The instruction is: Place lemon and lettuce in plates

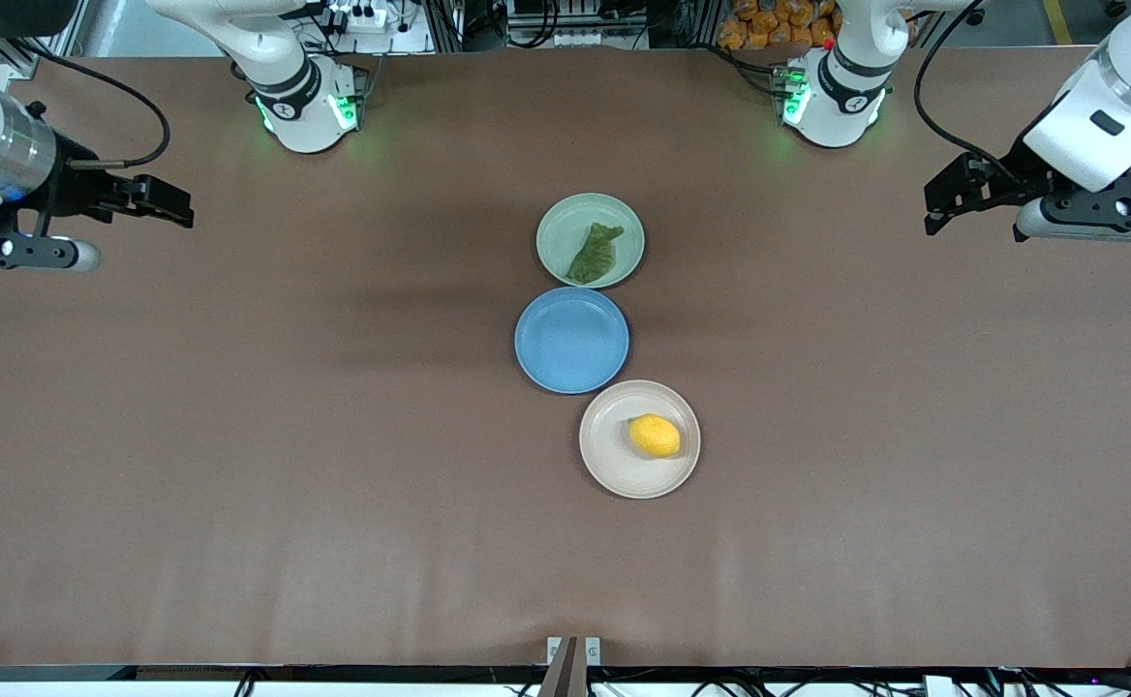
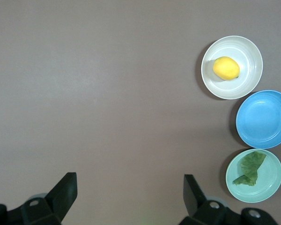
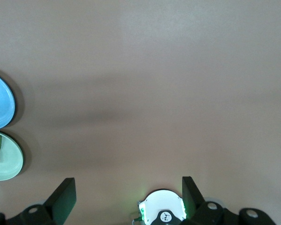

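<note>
The lemon (image 1: pixel 655 436) lies in the beige-cream plate (image 1: pixel 614 471), the plate nearest the front camera. The lettuce (image 1: pixel 595 254) lies in the pale green plate (image 1: pixel 561 227), the farthest of the three plates. In the left wrist view the lemon (image 2: pixel 225 68) sits in the cream plate (image 2: pixel 250 82) and the lettuce (image 2: pixel 249 168) in the green plate (image 2: pixel 271 185). My left gripper (image 1: pixel 948 198) is open and empty, raised over bare table at the left arm's end. My right gripper (image 1: pixel 161 201) is open and empty, raised over the right arm's end.
An empty blue plate (image 1: pixel 571 340) sits between the two other plates, close to both. The right arm's base (image 1: pixel 304 106) and the left arm's base (image 1: pixel 832 97) stand at the table's far edge. The brown table (image 1: pixel 236 436) spreads wide around the plates.
</note>
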